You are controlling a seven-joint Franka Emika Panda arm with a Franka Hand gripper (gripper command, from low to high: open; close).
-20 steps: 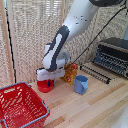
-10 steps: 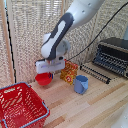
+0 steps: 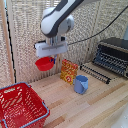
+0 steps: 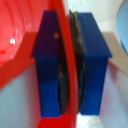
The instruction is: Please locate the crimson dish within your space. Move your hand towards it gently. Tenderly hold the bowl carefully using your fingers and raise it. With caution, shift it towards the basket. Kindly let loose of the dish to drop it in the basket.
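We see the claw [image 3: 50,56] clamped on the rim of the crimson dish [image 3: 45,63], held clear above the bench [image 3: 95,107]. The basket [image 3: 21,105] sits at roughly 7 o'clock below it; the blurred wrist view shows both fingers [image 4: 50,60] apparently pinching the rim.

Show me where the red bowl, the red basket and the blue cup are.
red bowl [image 3: 44,63], exterior view, its outer wall.
red basket [image 3: 31,88], exterior view, its grey-blue rim.
blue cup [image 3: 81,84], exterior view, its side.
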